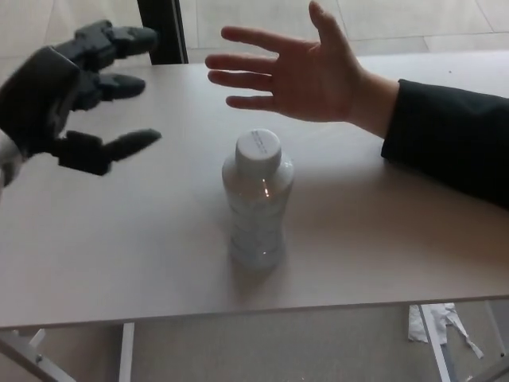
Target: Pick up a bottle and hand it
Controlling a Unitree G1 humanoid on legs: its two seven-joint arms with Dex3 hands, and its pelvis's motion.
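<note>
Pale tabletop (95,255) carries one upright capped bottle (256,203). Left robot hand (67,95), fingers spread and empty, hovers left of bottle; person's open hand (306,72) behind it.

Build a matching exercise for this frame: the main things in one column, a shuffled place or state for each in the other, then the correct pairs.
Things:
1. bottle
2. left hand
3. person's hand
4. crumpled paper

Places or states:
A. open palm held out above the table's far side
B. on the floor under the table's right edge
C. upright and capped at the middle of the table
D. open, fingers apart, raised left of the bottle and holding nothing

Pairs: 1-C, 2-D, 3-A, 4-B
</note>
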